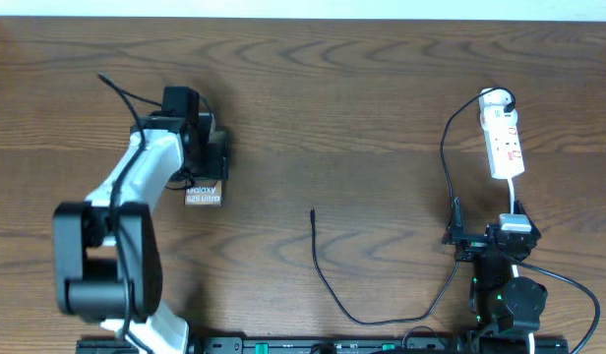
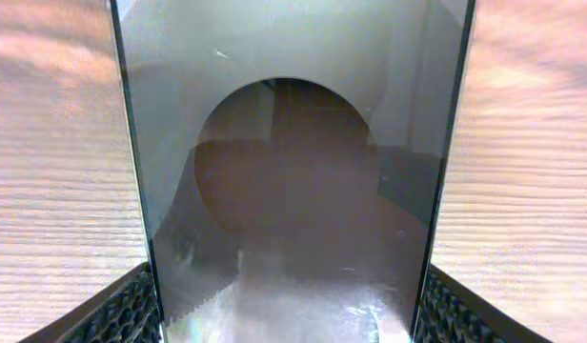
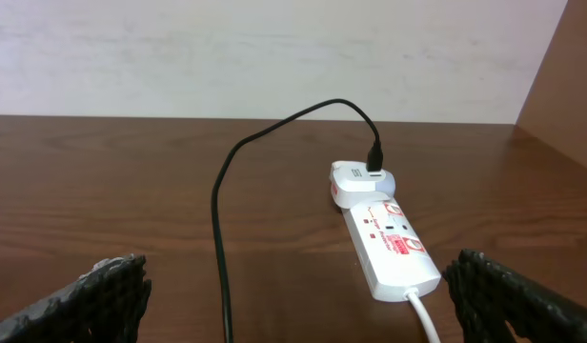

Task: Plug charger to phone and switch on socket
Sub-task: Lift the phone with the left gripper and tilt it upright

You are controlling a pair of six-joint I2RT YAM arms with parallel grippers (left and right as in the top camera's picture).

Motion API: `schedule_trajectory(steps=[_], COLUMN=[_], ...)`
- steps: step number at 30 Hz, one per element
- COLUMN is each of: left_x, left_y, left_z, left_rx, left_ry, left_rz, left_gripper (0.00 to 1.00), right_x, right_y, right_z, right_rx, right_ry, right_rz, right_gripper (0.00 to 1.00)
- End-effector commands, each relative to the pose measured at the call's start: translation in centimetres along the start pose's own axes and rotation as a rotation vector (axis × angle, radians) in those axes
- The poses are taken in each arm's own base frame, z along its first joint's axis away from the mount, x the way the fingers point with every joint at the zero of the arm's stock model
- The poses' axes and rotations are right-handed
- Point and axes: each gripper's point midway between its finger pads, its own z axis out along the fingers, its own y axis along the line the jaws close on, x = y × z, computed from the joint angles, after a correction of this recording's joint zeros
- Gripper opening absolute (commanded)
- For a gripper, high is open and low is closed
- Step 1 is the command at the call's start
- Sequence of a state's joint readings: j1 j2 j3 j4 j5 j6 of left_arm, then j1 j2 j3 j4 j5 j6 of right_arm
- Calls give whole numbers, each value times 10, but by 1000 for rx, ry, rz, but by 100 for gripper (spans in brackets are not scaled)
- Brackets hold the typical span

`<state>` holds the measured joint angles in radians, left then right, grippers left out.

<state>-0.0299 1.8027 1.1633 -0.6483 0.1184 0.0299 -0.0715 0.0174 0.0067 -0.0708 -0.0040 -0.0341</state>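
My left gripper [image 1: 207,165] is shut on the phone [image 1: 204,193], whose brown face with white "Galaxy" lettering shows in the overhead view. In the left wrist view the phone's silvery-grey side [image 2: 293,114] fills the frame between my two fingers [image 2: 293,324]. The charger cable [image 1: 328,285] lies loose mid-table, and its plug tip [image 1: 313,212] is free, right of the phone. Its other end is plugged into the white socket [image 1: 505,138] at the far right. My right gripper [image 1: 488,228] is open and empty just in front of the socket [image 3: 389,243]; the cable [image 3: 217,238] runs between its fingers [image 3: 293,295].
A white cord [image 3: 422,314] leaves the socket's near end toward my right arm. A white wall [image 3: 274,57] borders the table's far edge. Thick black arm cables [image 1: 569,285] lie at the right front.
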Motion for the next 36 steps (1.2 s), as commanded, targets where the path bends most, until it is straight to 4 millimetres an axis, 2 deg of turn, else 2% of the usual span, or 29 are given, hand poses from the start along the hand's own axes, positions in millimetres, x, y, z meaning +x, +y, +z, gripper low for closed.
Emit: schedule_trajectory(steps=[1, 5, 7, 10, 18, 22, 26, 33, 36], left_x=[-20, -24, -25, -25, -16, -12, -10, -7, -6], left_y=[-18, -32, -46, -56, -110, -127, -134, -142, -145], left_z=[-42, -61, -73, -81, -110, -125, -133, -143, -146], left_rx=[88, 166, 253, 314, 677, 813, 873, 930, 945], left_ry=[-125, -169, -188, -192, -99, -25, 58, 273, 331], left_rz=[5, -17, -27, -64, -183, -277, -408, -750, -823], left_gripper=[8, 8, 8, 8, 8, 8, 8, 8, 7], right_x=[1, 1, 1, 1, 1, 1, 1, 1, 1], right_y=[2, 2, 2, 2, 2, 2, 2, 2, 2], right_z=[0, 0, 0, 0, 0, 0, 0, 0, 0], right_rx=[-10, -10, -10, -10, -10, -10, -10, -10, -10], right_ry=[0, 0, 0, 0, 0, 0, 0, 0, 0], right_rz=[-5, -5, -5, -5, -5, -5, -5, -5, -5], right_gripper=[99, 99, 99, 99, 99, 99, 99, 99, 99])
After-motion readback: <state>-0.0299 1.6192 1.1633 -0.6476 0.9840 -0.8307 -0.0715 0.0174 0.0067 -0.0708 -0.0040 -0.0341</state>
